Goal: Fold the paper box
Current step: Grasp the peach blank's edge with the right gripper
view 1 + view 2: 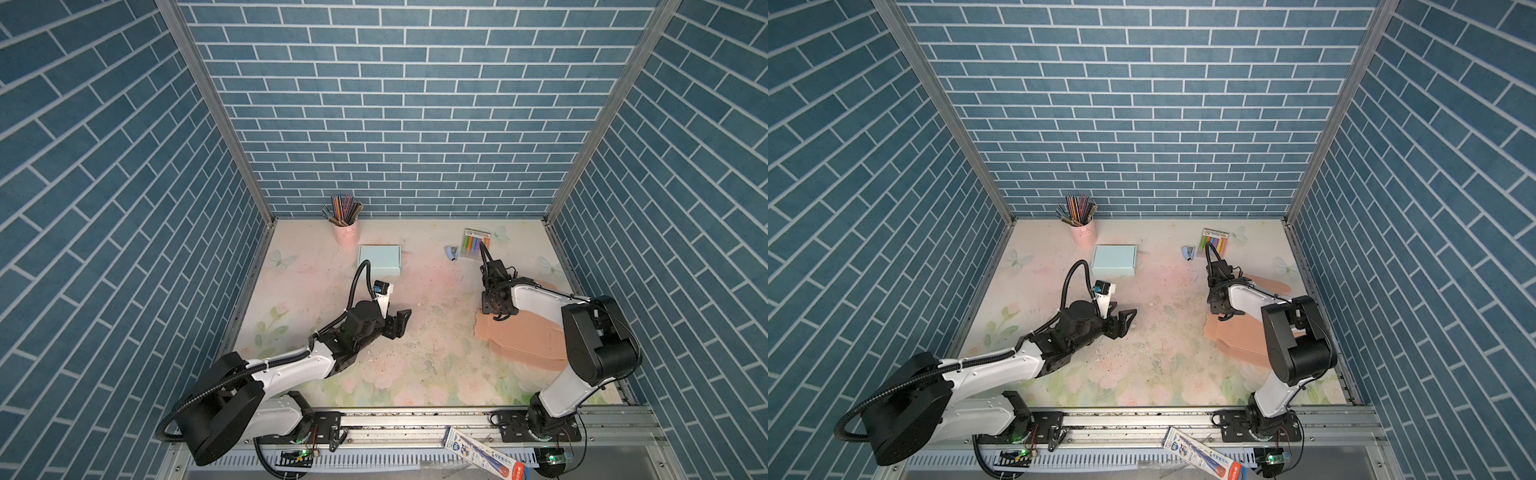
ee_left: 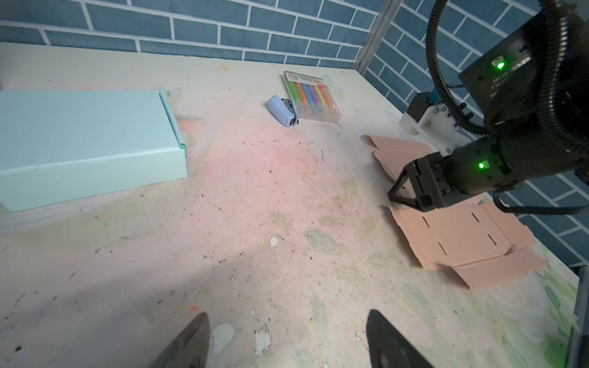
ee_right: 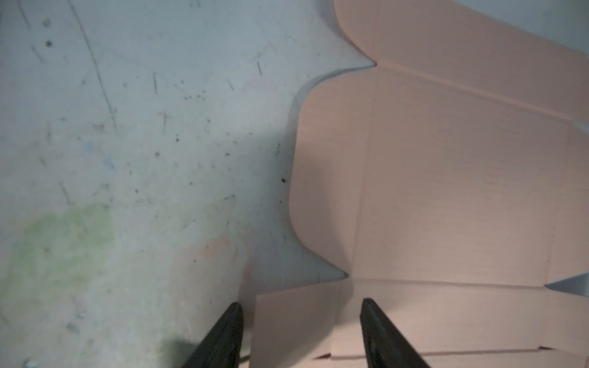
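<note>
Nearest the lens: printed carton (image 1: 486,455), blue, white and red, askew across front rail (image 1: 395,419). One only.

Containers, three.
- Pink pencil cup (image 1: 346,234), upright at back wall, crammed with coloured pencils (image 1: 343,208); too small and too bunched to count.
- Clear marker case (image 1: 476,244), flat near back right, coloured markers in a row inside; count uncertain.
- Pale blue box (image 1: 379,259), folded up and shut, near cup on its front side; contents hidden.

Loose item: one lavender stapler (image 1: 451,252), just beside marker case.

Task piece: one salmon paper box blank (image 1: 523,336), unfolded, flat on floral tabletop (image 1: 415,374) at right side, partly hidden under right arm (image 1: 540,297). Slots and side flaps plain in left wrist view.

Grippers, two.
- Left gripper (image 1: 401,322): low over table left of centre, fingers released and wide apart, nothing between, well apart from blank.
- Right gripper (image 1: 494,316): pointed down at blank's left edge. Right wrist view: fingers parted astride a corner flap, one tip over bare table, one over cardboard; no clamp seen.
</note>
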Robot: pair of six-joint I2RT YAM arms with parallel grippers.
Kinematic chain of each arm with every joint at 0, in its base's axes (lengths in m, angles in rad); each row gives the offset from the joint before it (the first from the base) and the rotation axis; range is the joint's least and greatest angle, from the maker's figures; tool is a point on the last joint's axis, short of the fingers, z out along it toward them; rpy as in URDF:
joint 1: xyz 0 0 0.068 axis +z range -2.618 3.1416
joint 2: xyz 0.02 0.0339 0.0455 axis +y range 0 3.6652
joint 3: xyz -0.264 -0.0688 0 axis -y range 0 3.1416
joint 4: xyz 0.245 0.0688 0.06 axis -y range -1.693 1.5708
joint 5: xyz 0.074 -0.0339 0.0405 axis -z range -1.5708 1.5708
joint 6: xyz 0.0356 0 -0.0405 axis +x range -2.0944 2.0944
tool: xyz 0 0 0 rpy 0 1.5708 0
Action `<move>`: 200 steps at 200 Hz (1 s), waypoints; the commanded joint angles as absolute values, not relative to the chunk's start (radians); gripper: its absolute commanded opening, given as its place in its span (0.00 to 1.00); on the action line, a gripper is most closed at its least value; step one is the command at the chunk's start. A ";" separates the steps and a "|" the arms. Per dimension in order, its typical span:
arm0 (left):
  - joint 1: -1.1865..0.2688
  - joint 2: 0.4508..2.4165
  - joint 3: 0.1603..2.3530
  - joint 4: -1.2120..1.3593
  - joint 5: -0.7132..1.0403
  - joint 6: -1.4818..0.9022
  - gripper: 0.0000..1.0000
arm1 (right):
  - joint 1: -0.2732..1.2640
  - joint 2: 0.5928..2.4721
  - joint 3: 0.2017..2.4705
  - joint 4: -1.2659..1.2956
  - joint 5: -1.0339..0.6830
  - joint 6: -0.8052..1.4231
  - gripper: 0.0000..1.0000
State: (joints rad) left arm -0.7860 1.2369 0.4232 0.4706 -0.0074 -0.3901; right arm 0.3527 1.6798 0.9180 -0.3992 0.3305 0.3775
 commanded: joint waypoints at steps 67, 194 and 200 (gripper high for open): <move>-0.791 1.155 0.370 0.491 -0.007 -0.405 0.78 | 0.413 1.748 0.958 -0.525 0.460 0.404 0.30; -0.792 1.084 0.361 0.467 0.000 -0.420 0.78 | 0.493 1.761 0.995 -0.615 0.624 0.426 0.11; -0.791 1.080 0.358 0.468 -0.001 -0.420 0.78 | 0.496 1.761 0.997 -0.619 0.628 0.430 0.11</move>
